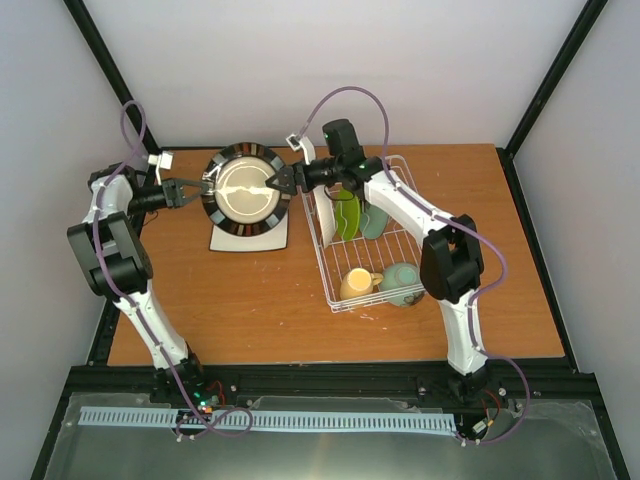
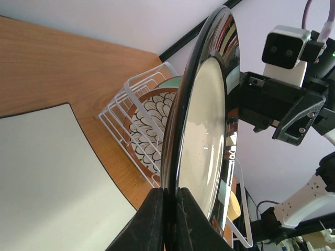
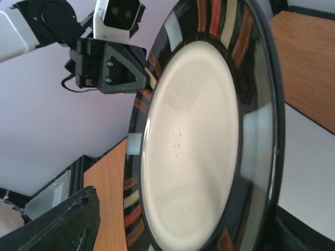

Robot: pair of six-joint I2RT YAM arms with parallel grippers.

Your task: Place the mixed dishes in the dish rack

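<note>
1. Wooden table (image 1: 250,310) lies under me, white walls (image 1: 300,70) beyond.
2. My left gripper (image 1: 200,190) clamps the dark striped-rim plate (image 1: 245,190) above the square white plate (image 1: 250,238), left of the dish rack (image 1: 322,262).
3. The plate's face points up; my right gripper (image 1: 275,182) gapes astride the opposite rim.

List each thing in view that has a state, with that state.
dark striped-rim plate: held off the table
left gripper: shut on dark striped-rim plate
right gripper: open at its opposite rim
square white plate: flat on table
white petal-patterned plate: upright in dish rack
lime green plate: upright in rack
pale teal plate: upright in rack
yellow mug: in rack
mint-green bowl: in rack
</note>
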